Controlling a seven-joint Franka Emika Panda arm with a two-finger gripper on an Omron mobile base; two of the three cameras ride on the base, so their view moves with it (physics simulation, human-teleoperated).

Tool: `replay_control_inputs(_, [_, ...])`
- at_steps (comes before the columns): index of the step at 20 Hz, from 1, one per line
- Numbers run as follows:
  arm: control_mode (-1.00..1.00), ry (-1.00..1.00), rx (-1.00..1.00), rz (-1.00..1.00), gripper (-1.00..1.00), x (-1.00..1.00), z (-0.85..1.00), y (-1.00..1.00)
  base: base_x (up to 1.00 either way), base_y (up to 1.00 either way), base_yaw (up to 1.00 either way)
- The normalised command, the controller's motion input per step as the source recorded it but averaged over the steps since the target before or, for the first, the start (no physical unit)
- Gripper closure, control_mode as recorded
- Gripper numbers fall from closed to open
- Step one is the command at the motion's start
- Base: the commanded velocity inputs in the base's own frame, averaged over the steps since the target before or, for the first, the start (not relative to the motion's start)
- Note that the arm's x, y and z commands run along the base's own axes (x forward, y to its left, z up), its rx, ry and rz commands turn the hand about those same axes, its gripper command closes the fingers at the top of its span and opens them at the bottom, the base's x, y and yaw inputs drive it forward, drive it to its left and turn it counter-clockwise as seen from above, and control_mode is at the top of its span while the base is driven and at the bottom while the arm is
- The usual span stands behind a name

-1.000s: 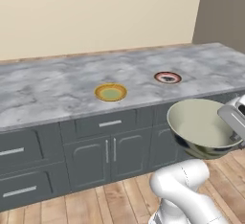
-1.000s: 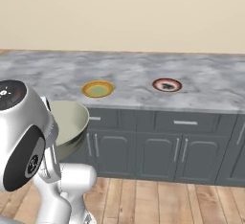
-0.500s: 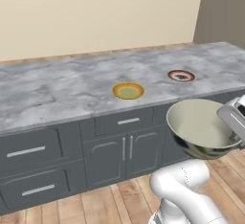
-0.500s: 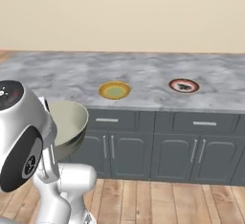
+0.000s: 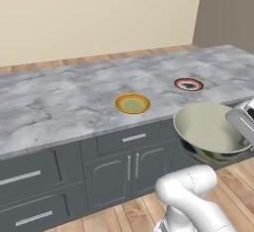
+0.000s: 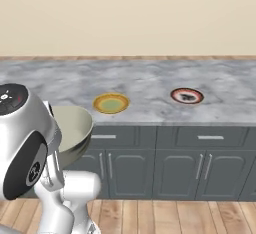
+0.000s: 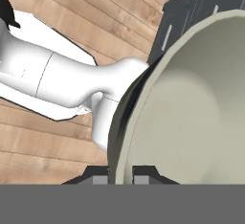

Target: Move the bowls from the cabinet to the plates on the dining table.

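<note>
One cream bowl [image 7: 191, 103] pinched at rim by gripper [image 7: 119, 179]; fingertips apparently mostly cut off.

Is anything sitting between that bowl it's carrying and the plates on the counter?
Nothing visible. The bowl hangs off the table's front edge; bare marble leads to the yellow plate and red plate.

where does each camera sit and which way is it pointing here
Left base view: behind the arm on its left, looking forward and down at the table; arm at lower right, holding the cream bowl.
Right base view: behind on the right, same table; arm at lower left.
Hand view: on the hand, looking along the gripper at the bowl's rim and the floor.
Both base views share the yellow plate and red plate.
</note>
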Motion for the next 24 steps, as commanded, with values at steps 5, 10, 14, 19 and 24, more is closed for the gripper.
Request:
replay_control_inputs(5, [1.00, 0.00, 0.00, 0.00, 1.00, 0.00, 0.00, 0.00, 0.49, 0.13, -0.09])
replay_control_inputs(10, [1.00, 0.00, 0.00, 0.00, 1.00, 0.00, 0.00, 0.00, 0.47, 0.16, -0.06])
replay_control_inputs(14, [1.00, 0.00, 0.00, 0.00, 1.00, 0.00, 0.00, 0.00, 0.48, 0.16, -0.04])
replay_control_inputs(19, [1.00, 0.00, 0.00, 0.00, 1.00, 0.00, 0.00, 0.00, 0.39, 0.09, -0.03])
replay_control_inputs(24, [-1.00, 0.00, 0.00, 0.00, 1.00, 0.08, 0.00, 0.00, 0.13, 0.00, 0.00])
